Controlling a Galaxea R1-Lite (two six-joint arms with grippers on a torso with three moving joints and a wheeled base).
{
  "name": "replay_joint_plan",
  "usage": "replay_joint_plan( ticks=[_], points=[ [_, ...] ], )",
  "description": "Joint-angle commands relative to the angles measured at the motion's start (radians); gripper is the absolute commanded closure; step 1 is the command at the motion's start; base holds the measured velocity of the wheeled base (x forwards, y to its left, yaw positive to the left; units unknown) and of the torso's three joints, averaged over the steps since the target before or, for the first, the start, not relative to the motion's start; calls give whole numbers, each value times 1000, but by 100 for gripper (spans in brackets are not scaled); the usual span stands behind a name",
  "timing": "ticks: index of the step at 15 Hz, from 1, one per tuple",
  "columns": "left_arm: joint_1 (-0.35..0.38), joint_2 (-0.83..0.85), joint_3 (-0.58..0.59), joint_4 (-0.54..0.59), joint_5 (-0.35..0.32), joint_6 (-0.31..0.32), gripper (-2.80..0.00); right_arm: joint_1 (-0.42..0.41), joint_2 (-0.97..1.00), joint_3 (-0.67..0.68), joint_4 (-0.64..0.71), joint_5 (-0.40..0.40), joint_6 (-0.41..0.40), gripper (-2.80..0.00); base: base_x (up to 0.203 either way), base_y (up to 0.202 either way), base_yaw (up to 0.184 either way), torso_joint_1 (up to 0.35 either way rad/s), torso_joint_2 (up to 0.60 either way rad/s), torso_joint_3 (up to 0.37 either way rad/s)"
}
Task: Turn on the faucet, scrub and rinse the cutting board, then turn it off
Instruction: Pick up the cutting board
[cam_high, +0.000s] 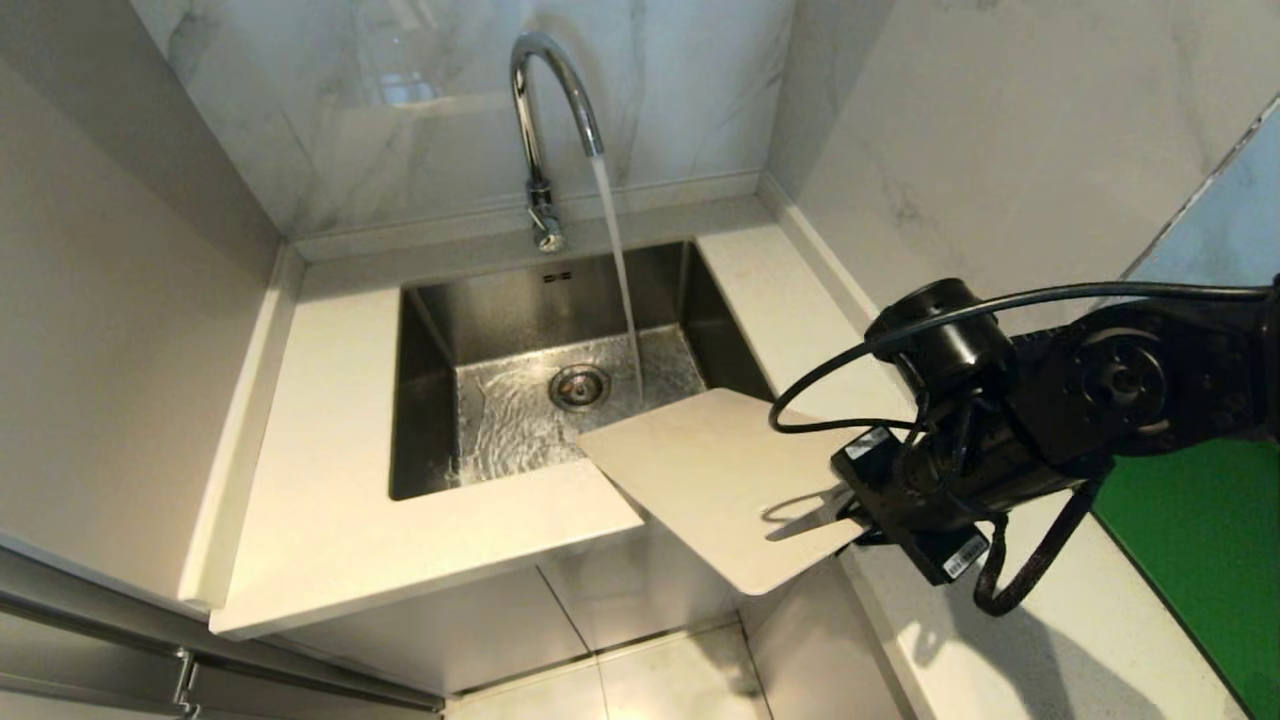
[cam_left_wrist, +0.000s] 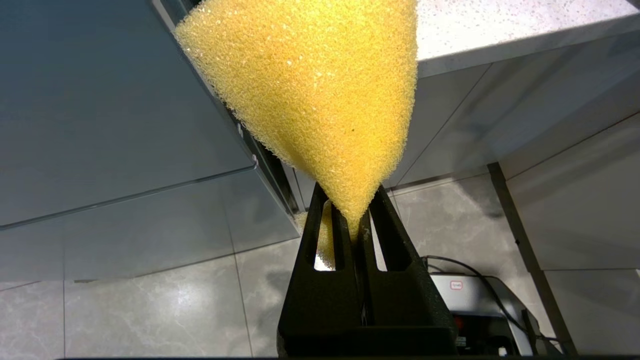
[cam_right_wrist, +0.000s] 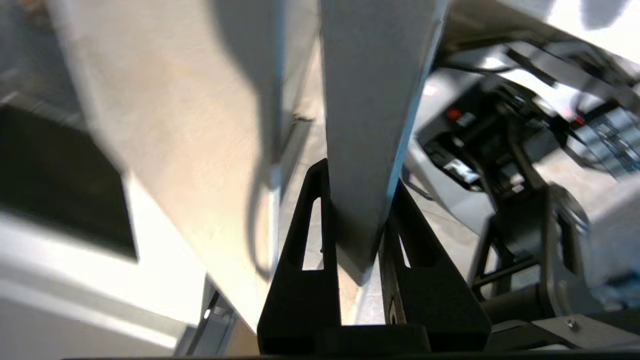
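Observation:
Water runs from the chrome faucet (cam_high: 540, 110) into the steel sink (cam_high: 425, 400); its small lever (cam_high: 548, 236) sits near the base. My right gripper (cam_high: 850, 512) is shut on the near right edge of the beige cutting board (cam_high: 700, 470), holding it roughly level over the sink's front right corner, clear of the stream. In the right wrist view the cutting board (cam_right_wrist: 370, 100) is seen edge-on, clamped in the right gripper (cam_right_wrist: 357, 185). My left gripper (cam_left_wrist: 350, 192), out of the head view and low beside the cabinets, is shut on a yellow sponge (cam_left_wrist: 320, 85).
White countertop (cam_high: 320, 480) surrounds the sink, with marble walls behind and at the right. A green surface (cam_high: 1200, 520) lies at the far right. The tiled floor (cam_left_wrist: 150, 300) and part of my base (cam_left_wrist: 475, 300) show below the left gripper.

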Motion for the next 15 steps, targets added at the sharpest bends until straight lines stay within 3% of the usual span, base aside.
replay_joint_plan(
  ticks=[1,7,11,15],
  points=[
    [0,-2,0,2,0,0,0,29,-72,-18,1,-1,-27,0,0,0,0,0,0,0],
    [0,-2,0,1,0,0,0,43,-77,-106,0,-54,-244,0,0,0,0,0,0,0],
    [0,-2,0,2,2,0,0,41,-87,-166,0,-61,-454,0,0,0,0,0,0,0],
    [0,-2,0,1,0,0,0,29,-71,-242,3,-89,-540,0,0,0,0,0,0,0]
  ],
)
